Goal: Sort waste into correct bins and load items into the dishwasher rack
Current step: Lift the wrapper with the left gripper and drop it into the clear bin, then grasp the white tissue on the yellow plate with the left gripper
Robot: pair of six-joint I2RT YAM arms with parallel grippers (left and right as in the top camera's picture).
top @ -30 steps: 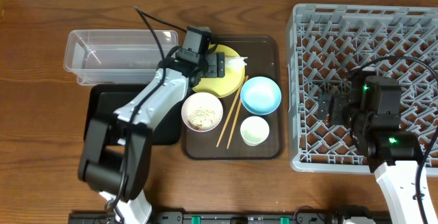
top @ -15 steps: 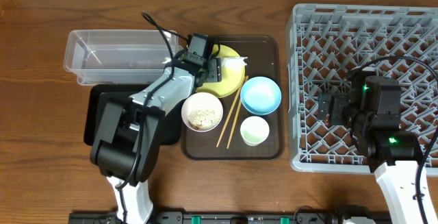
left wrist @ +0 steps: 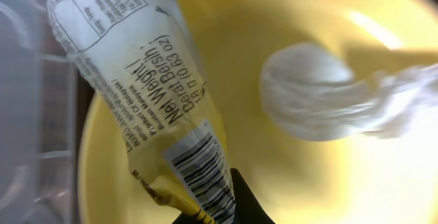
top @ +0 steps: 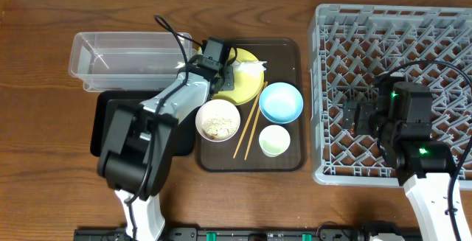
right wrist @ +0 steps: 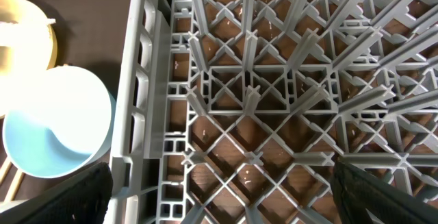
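My left gripper (top: 226, 70) hangs over the yellow plate (top: 249, 88) and is shut on the printed wrapper (left wrist: 140, 80). It pinches the wrapper at its barcode end, low in the left wrist view. A white crumpled scrap (left wrist: 321, 104) lies on the plate (left wrist: 274, 25) beside it. The white bowl (top: 217, 119) holds rice leftovers. Blue bowl (top: 280, 101), small cup (top: 274, 140) and chopsticks (top: 251, 127) sit on the brown tray (top: 291, 161). My right gripper (right wrist: 233, 196) stands open over the grey rack (right wrist: 144, 80), with nothing between its fingers.
The clear tub (top: 125, 57) stands left of the plate, with the black tray (top: 110, 123) just in front of it. The rack (top: 391, 20) fills the right side. The blue bowl (right wrist: 55, 128) shows just outside the rack's left wall.
My left gripper has dropped slightly onto the plate and shut on the wrapper. The right arm has not moved.
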